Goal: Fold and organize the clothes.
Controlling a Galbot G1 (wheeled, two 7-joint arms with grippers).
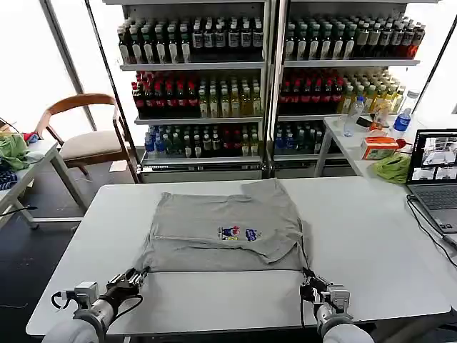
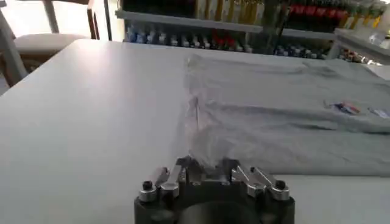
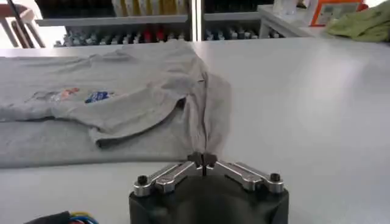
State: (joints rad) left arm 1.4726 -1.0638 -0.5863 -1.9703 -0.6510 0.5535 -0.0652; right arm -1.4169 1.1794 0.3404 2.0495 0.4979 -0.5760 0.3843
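Grey fabric covers the middle of the white surface [image 1: 371, 236]: a light grey shirt [image 1: 221, 229] lies there partly folded, its small multicoloured chest print [image 1: 239, 233] facing up and both sleeves turned inward over the body. Its bottom hem runs along the side nearest the robot.

At the near left corner of that hem sits the left gripper [image 1: 134, 277], low over the surface. In the left wrist view its fingers [image 2: 183, 172] are drawn in narrow around a small bunched pinch of the shirt's corner [image 2: 204, 159], so it is holding the cloth. At the near right corner sits the right gripper [image 1: 308, 280]. In the right wrist view its fingertips [image 3: 203, 163] meet tightly on a gathered ridge of fabric [image 3: 204, 122] that rises from the hem, so it too is clamped on the shirt.

To the right, a laptop [image 1: 435, 171] stands open on the same surface with a cable trailing from it. Beyond it a bright green cloth [image 1: 393, 168] lies on a side table, and shelves of bottles [image 1: 214, 71] fill the background behind a wooden chair [image 1: 86, 136].
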